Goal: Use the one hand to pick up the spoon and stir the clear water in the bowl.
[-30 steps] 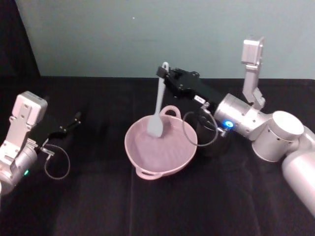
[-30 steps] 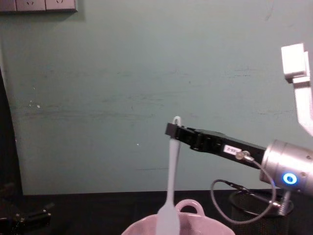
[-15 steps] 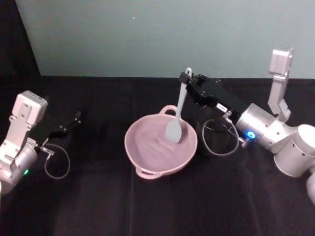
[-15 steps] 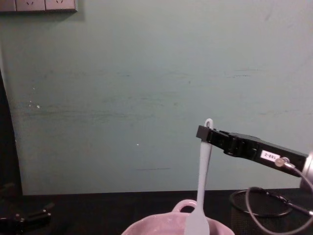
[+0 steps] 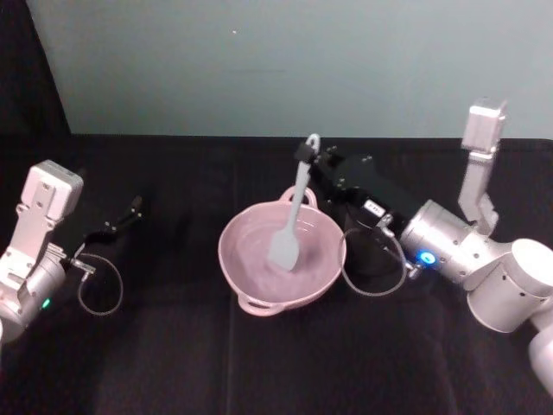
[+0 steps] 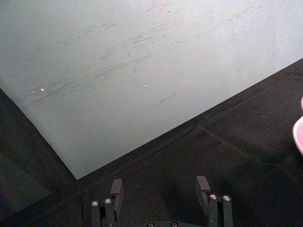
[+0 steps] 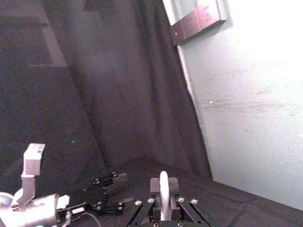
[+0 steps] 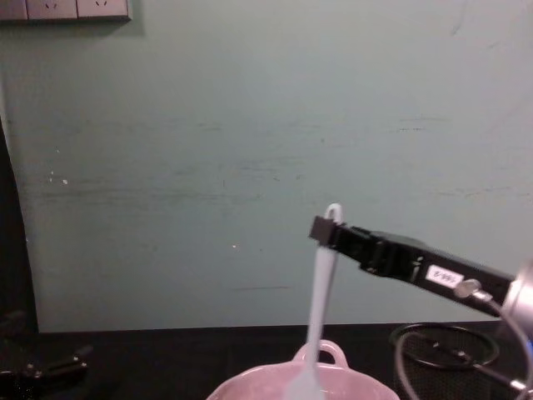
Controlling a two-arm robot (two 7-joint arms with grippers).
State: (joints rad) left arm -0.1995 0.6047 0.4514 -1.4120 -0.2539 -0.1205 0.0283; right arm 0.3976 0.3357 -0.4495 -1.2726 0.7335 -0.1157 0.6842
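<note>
Pinching the slim top of the handle just under its hanging hole, the right hand [image 5: 307, 156] is holding the spoon [image 5: 296, 203] tight between its thin black fingers, reaching in from the right on a smooth silver arm with a blue ring glowing on it. The spoon, matte white plastic, is hanging nearly upright with a slight tilt, and its flat paddle-shaped head is dipping down inside the bowl [image 5: 232, 259]. In the chest view the hand [image 8: 321, 229] is showing a small white label on its side, and the spoon [image 8: 319, 292] is dropping straight down to the bowl [image 8: 358, 385]. The bowl is wide, round and pale pink, with a small loop on its far rim and another on its near rim, and it is sitting on the black cloth [image 5: 173, 346] in the middle of the table. The water [image 5: 251, 251] inside is showing as faint ripples and glints. A black mesh cup [image 5: 367, 251] is standing just right of the bowl, below the arm. The left hand [image 6: 159, 184] is lying well off to the left with its fingers spread apart, gripping nothing.
</note>
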